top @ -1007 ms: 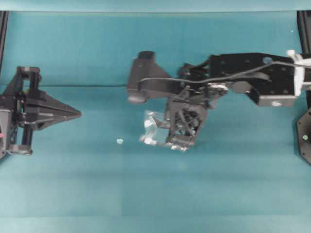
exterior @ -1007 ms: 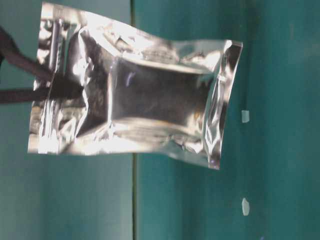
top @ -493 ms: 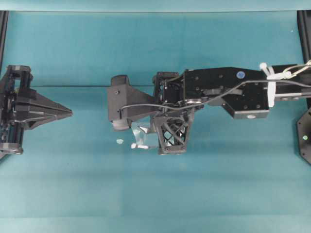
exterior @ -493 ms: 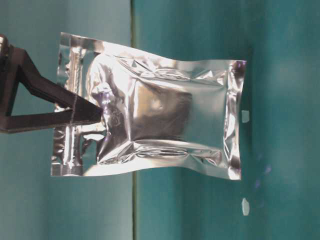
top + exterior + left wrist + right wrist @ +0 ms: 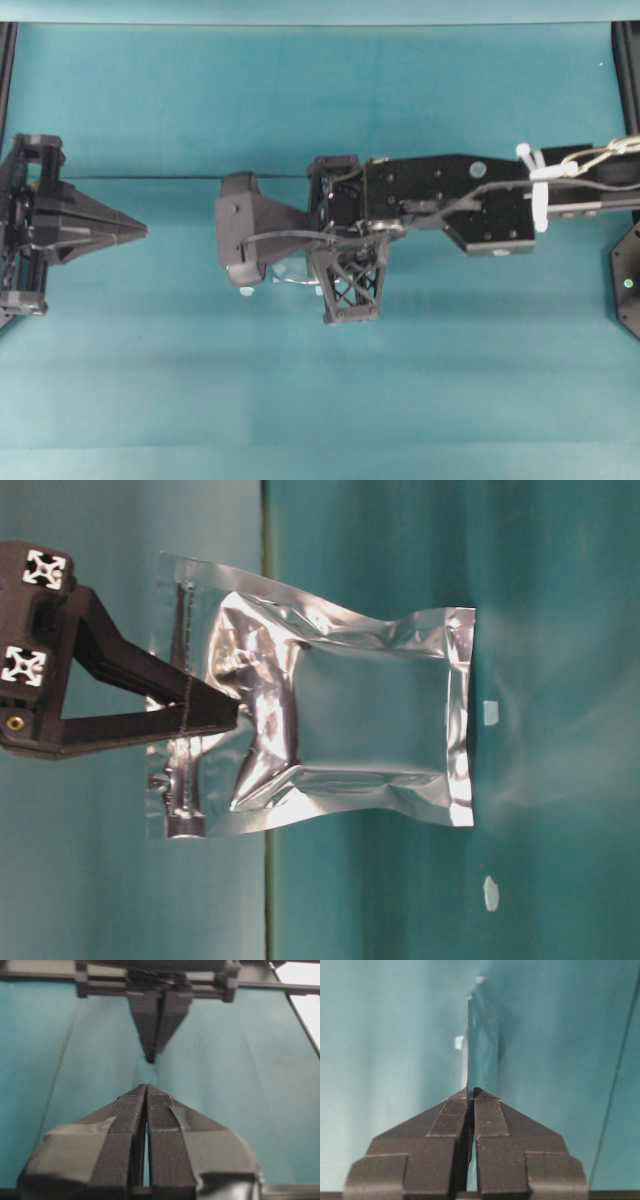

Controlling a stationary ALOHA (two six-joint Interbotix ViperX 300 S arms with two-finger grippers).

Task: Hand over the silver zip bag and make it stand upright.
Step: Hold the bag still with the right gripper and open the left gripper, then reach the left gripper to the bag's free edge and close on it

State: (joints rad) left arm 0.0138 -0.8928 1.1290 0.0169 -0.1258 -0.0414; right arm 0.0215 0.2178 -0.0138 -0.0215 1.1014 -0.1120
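The silver zip bag [image 5: 340, 730] hangs lengthwise from my right gripper [image 5: 222, 715], which is shut on its zip-seal end. In the right wrist view the silver zip bag [image 5: 482, 1040] runs edge-on straight out from the shut right gripper [image 5: 472, 1091]. From overhead the right gripper [image 5: 348, 290] covers nearly all of the bag; a sliver of the silver zip bag [image 5: 288, 276] shows beside it near mid-table. I cannot tell whether the bag's lower edge touches the table. My left gripper [image 5: 143, 230] is shut and empty at the far left, its tips [image 5: 147, 1087] pointing toward the right arm.
A tiny white speck [image 5: 246, 291] lies on the teal table just left of the bag. Another white speck [image 5: 490, 892] shows in the table-level view. The right arm [image 5: 450, 190] stretches across the table from the right edge.
The right arm has carried the bag leftward and lowered it, with the bag turning until it is almost hidden under the gripper. The left gripper drew back slightly early on, then stayed put.
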